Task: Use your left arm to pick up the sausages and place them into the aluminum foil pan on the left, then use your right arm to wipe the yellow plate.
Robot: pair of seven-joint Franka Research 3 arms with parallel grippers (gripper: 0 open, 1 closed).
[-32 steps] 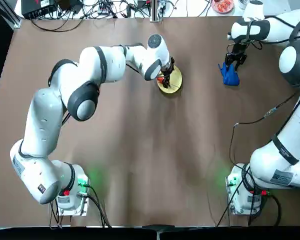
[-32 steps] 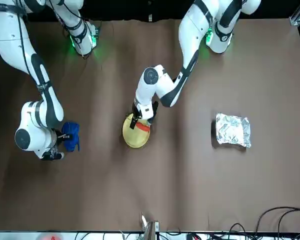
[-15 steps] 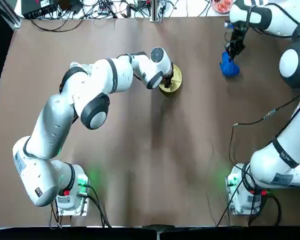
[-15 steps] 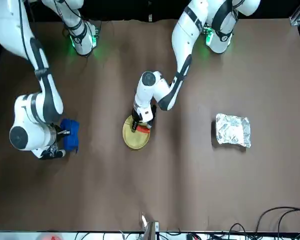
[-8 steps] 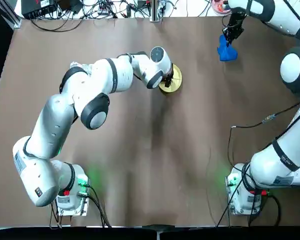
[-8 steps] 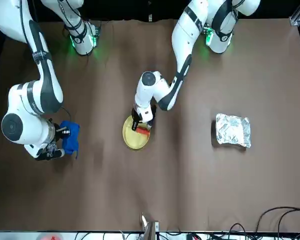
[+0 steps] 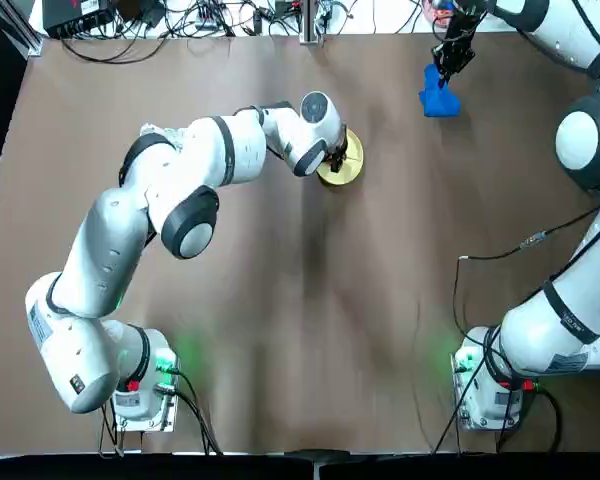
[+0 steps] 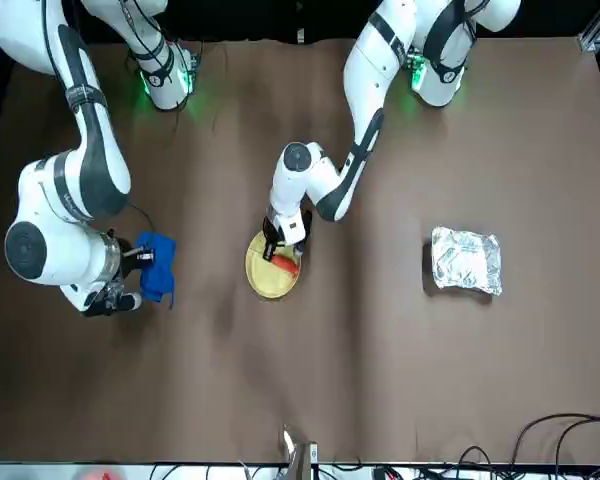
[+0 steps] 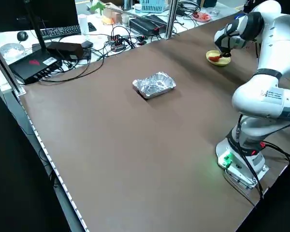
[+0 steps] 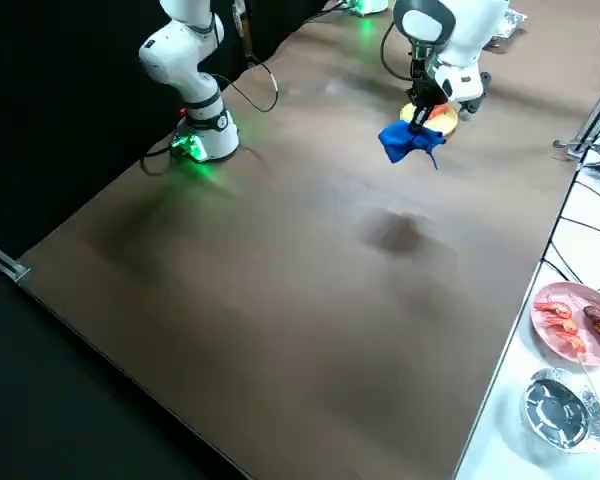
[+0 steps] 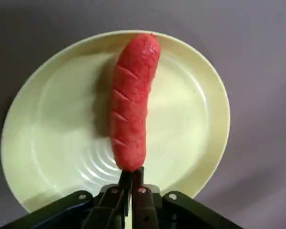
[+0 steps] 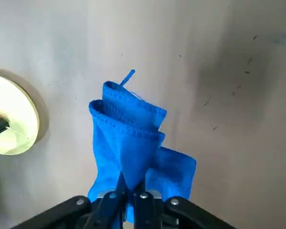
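One red-orange sausage [image 11: 131,100] lies across the yellow plate [image 11: 190,105] near the table's middle far side. My left gripper [image 11: 131,180] is down at the plate [image 8: 265,282] and shut on the sausage's near end [image 8: 284,264]. The crinkled aluminum foil pan [image 8: 466,260] rests on the table on my left, well apart from the plate; the left arm hides it in the top view. My right gripper [image 12: 128,193] is shut on a blue cloth [image 12: 133,138] that hangs above the table. In the top view the cloth [image 7: 438,100] is to the right of the plate [image 7: 346,170].
A pink dish with food [image 10: 570,320] and a metal bowl [image 10: 557,410] stand on the white bench beyond the table's far edge. Cables and electronics [image 9: 48,53] crowd that bench. Both arm bases [image 7: 145,390] sit at the near edge.
My right gripper has carried the blue cloth up off the table and sideways toward the plate. The left gripper came down onto the plate and has stayed at the sausage.
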